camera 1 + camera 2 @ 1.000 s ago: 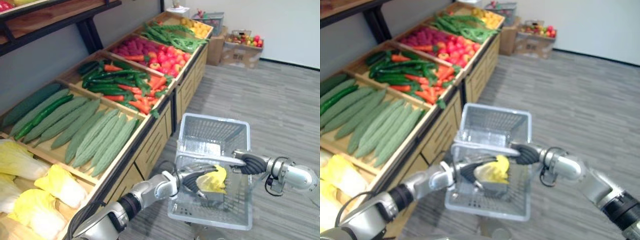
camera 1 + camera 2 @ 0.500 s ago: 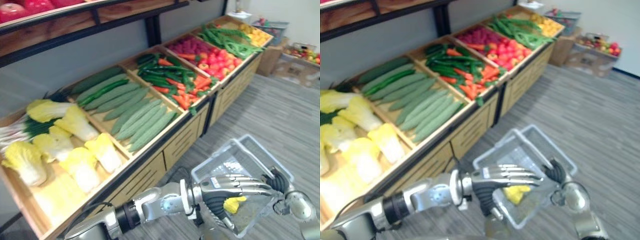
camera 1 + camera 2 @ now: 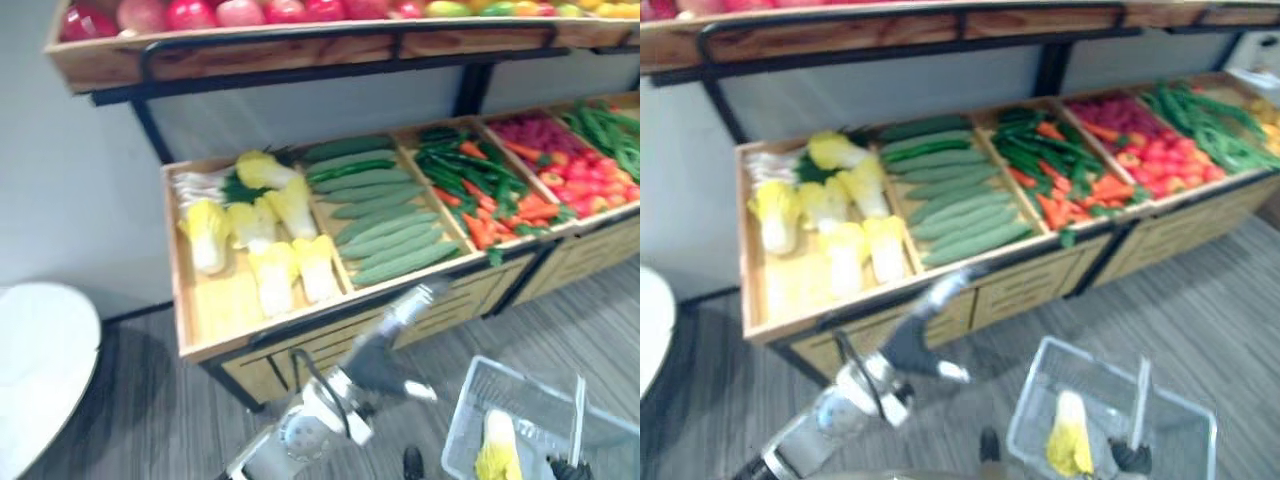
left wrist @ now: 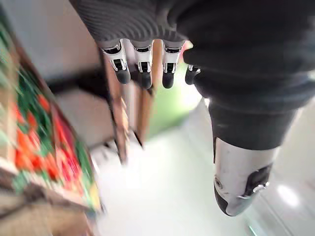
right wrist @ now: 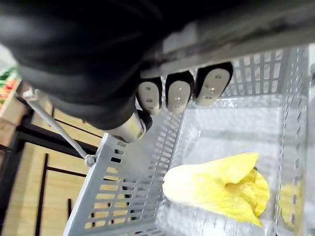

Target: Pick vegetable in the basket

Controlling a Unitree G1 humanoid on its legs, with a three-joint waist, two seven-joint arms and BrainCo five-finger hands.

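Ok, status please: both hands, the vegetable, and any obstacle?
Left hand open, empty. Right hand shut on basket handle. One cabbage lies in basket. More cabbages on stand, nothing in the way.

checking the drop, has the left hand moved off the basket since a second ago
Yes: the left hand has lifted out of the basket, up toward the cucumbers.

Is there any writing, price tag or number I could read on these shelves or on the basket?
None can be read. The wooden vegetable crates, the upper wooden shelf and the grey plastic basket holding a yellow cabbage show no legible word, number or sign.
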